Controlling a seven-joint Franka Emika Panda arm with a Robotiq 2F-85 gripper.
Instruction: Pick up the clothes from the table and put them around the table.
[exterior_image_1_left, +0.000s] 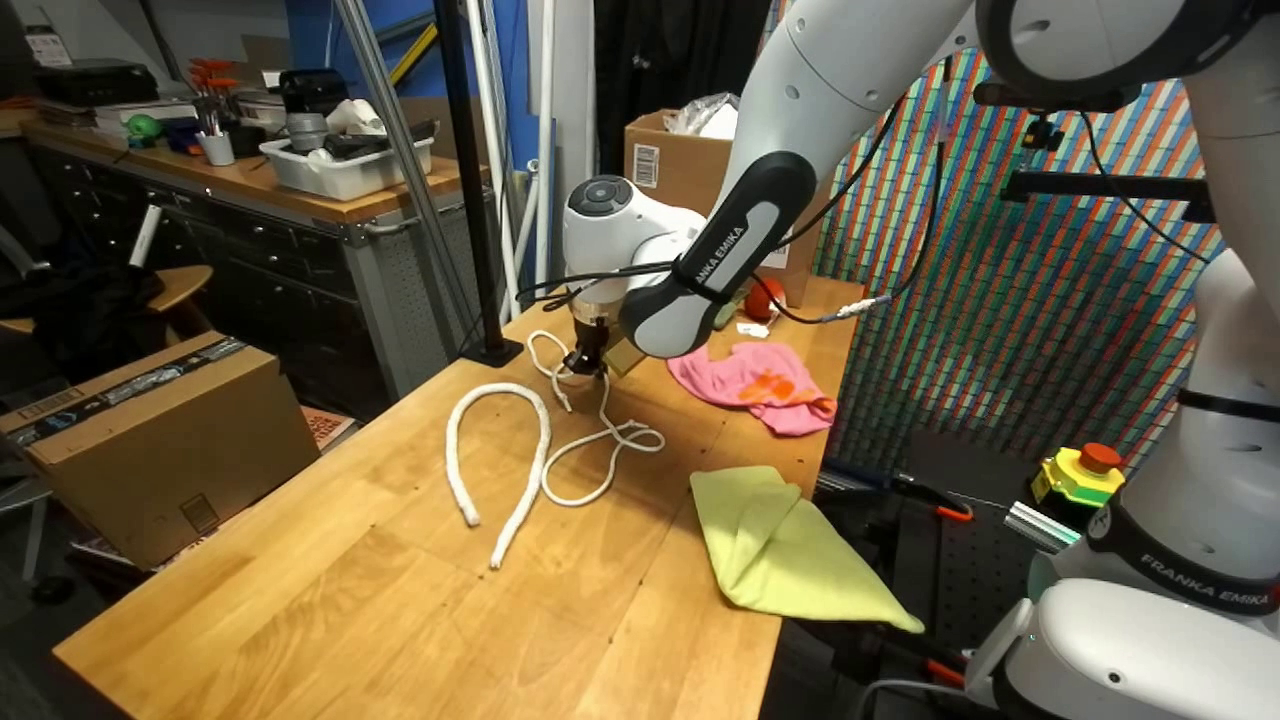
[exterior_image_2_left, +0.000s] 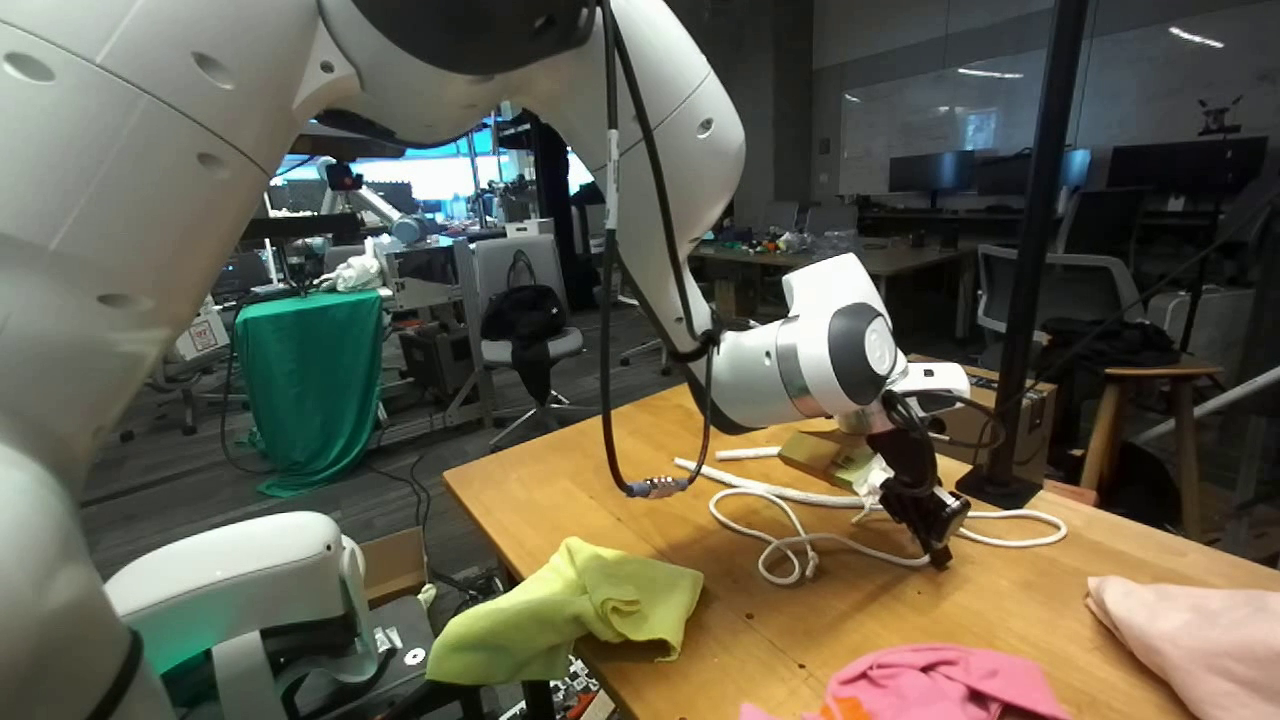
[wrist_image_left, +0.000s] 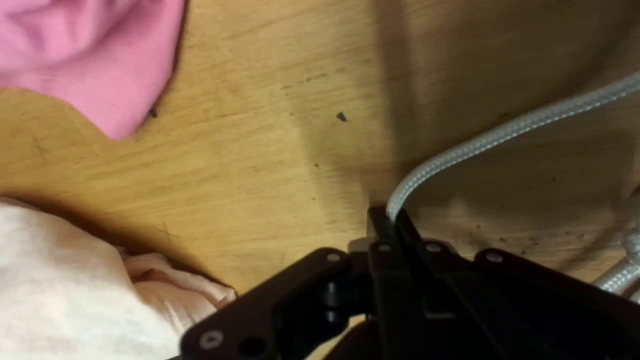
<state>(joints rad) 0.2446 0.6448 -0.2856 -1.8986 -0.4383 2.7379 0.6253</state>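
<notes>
Yellow-green cloth (exterior_image_1_left: 780, 550), pink cloth (exterior_image_1_left: 742, 366) with orange blotches (exterior_image_1_left: 770, 386); cream cloth (wrist_image_left: 75, 290); honey-brown table (exterior_image_1_left: 450, 620); white cord (wrist_image_left: 500, 136).

"franka emika" on robot base band (exterior_image_1_left: 1185, 570), "anka emika" on arm cover (exterior_image_1_left: 735, 250)

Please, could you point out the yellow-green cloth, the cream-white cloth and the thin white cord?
Yellow-green cloth (exterior_image_1_left: 780, 555), in an exterior view: its middle, near the fold.
Cream-white cloth (wrist_image_left: 75, 280), in the wrist view: its broad pale part.
Thin white cord (wrist_image_left: 525, 122), in the wrist view: the stretch running right.

Table (exterior_image_1_left: 330, 610) with rope (exterior_image_1_left: 543, 430), cord (wrist_image_left: 490, 138), lime cloth (exterior_image_1_left: 780, 545), pink cloth (exterior_image_1_left: 735, 375), cream cloth (exterior_image_2_left: 1210, 635)
</notes>
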